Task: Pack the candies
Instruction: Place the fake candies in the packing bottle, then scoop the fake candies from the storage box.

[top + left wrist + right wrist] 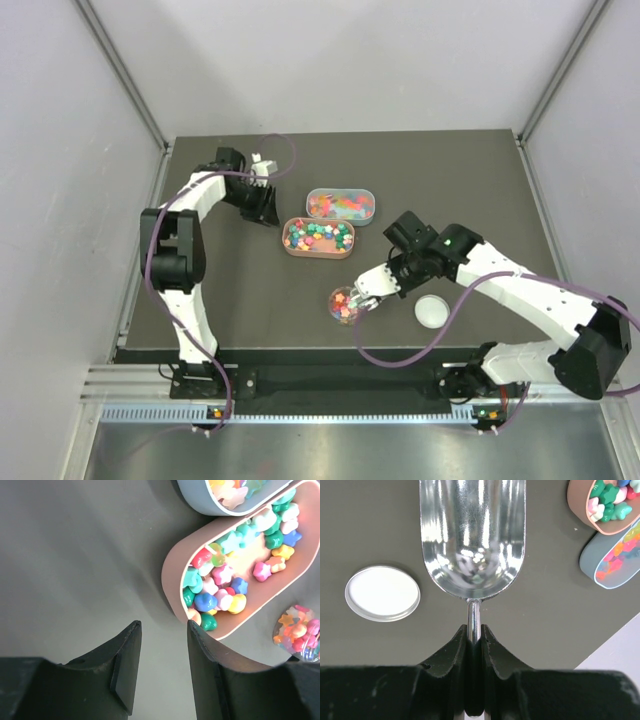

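Top view first: the candies (319, 237) are split three ways. There's a heap in the pink tray (292, 248), more in the grey tray (341, 190) touching it behind, and a good load already in the little clear jar (344, 305) standing nearer the arms on the worktop (250, 290). The right gripper (375, 290) sits just beside the jar, the white lid (432, 311) lies off to its right, and the left gripper (265, 208) hangs by the trays, well away from the jar. Left wrist view: its fingers are spread with only bare worktop between them, and the pink tray's rounded end is just ahead. Right wrist view: the right gripper is pinching the thin handle of a metal scoop (472, 535), and the bowl looks empty apart from reflections. What worries me is that the skinny handle could twist in that pinch once the scoop is loaded and dump sweets on the worktop. Nothing is steadying the jar either, so a nudge from the scoop could tip it. The jar also looks fairly full, so one more scoop might overflow and stop the lid seating.
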Motion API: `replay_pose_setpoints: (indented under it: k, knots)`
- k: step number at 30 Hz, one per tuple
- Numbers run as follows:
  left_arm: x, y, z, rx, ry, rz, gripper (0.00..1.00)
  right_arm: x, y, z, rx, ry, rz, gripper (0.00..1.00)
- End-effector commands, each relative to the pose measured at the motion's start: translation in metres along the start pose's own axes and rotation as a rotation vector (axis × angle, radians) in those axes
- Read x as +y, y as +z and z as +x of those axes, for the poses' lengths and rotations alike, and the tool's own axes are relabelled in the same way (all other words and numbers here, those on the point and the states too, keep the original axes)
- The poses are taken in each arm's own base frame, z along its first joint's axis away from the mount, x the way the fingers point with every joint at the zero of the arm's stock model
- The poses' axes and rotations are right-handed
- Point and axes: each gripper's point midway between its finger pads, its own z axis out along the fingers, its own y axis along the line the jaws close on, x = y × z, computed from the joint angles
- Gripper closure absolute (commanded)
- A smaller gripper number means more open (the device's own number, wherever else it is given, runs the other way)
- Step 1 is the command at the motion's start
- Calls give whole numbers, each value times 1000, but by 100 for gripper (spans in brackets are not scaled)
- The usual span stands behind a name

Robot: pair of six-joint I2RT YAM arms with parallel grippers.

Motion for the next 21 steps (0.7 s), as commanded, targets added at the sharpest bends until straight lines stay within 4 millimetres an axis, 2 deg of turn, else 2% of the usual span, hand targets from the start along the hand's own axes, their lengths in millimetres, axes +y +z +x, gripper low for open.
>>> replay_pose_setpoints:
  k: [1, 11, 15, 17, 18, 19, 20, 21]
  knots:
    - [-13, -19, -20, -91, 45, 17, 53, -11, -13, -7, -2, -11, 28, 100]
    - [-12, -31, -17, -112, 61, -36, 53, -22, -25, -1, 54, 4, 62, 100]
    - [-13, -41, -19, -139, 82, -77, 53, -49, -34, 2, 55, 59, 160, 100]
    - [-6, -45, -17, -150, 95, -131, 53, -57, -33, 1, 46, 115, 173, 100]
    - [-2, -45, -17, -156, 96, -154, 53, -67, -39, -3, 18, 168, 206, 100]
    - [-4, -45, -14, -139, 82, -146, 53, -72, -38, -5, -4, 200, 214, 100]
    - [-16, -49, -22, -158, 110, -92, 53, -76, -37, -8, -29, 224, 221, 100]
    - [-14, -48, -20, -163, 123, -100, 53, -85, -42, -11, -56, 281, 259, 100]
